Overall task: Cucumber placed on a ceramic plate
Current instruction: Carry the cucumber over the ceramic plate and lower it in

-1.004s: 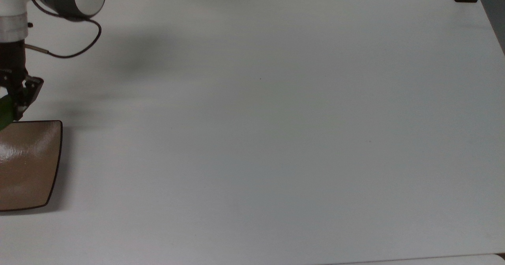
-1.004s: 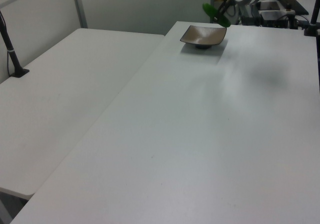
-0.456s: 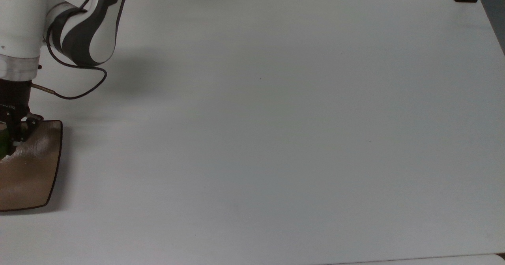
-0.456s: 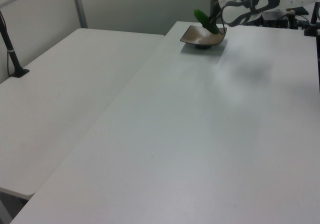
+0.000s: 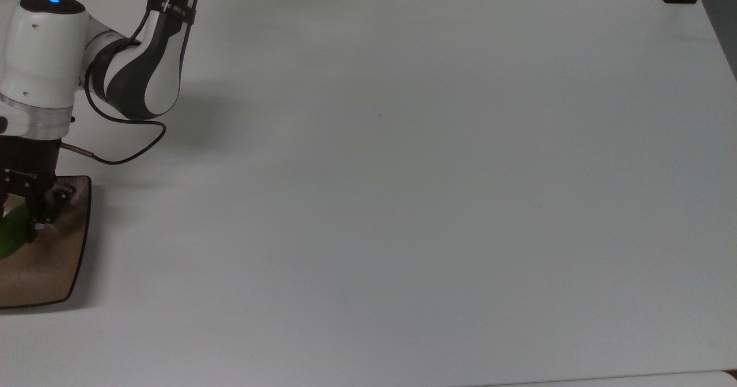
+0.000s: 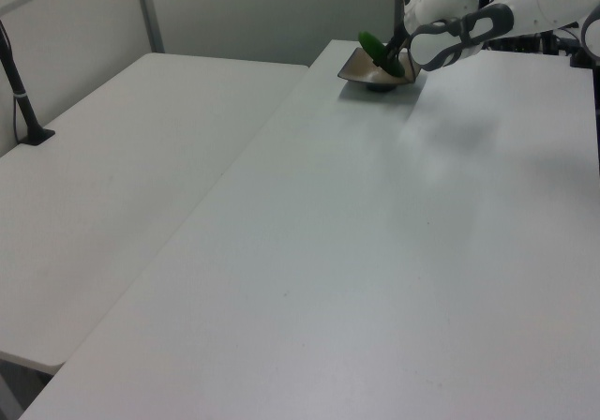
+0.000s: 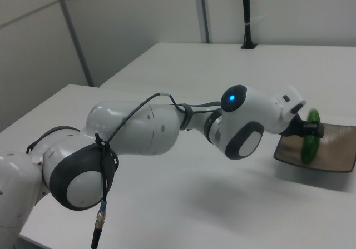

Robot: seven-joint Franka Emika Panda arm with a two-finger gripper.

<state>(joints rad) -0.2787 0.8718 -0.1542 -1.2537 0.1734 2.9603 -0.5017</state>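
Cucumber (image 6: 379, 51) sits tilted over the ceramic plate (image 6: 361, 71), lower end at or just above plate surface; contact unclear. Claw (image 5: 35, 221) starting to let go of cucumber, near its upper part. Plate at far edge of white worktop (image 5: 403, 203), top view's left. Panda arm (image 7: 156, 129) w/ black cable stretches across worktop.

At the left edge of the top view, the pincer (image 5: 31, 226) now sits lower over the ceramic plate (image 5: 57, 260), carrying the cucumber (image 5: 11, 236) from beyond the plate's upper rim to above its surface.
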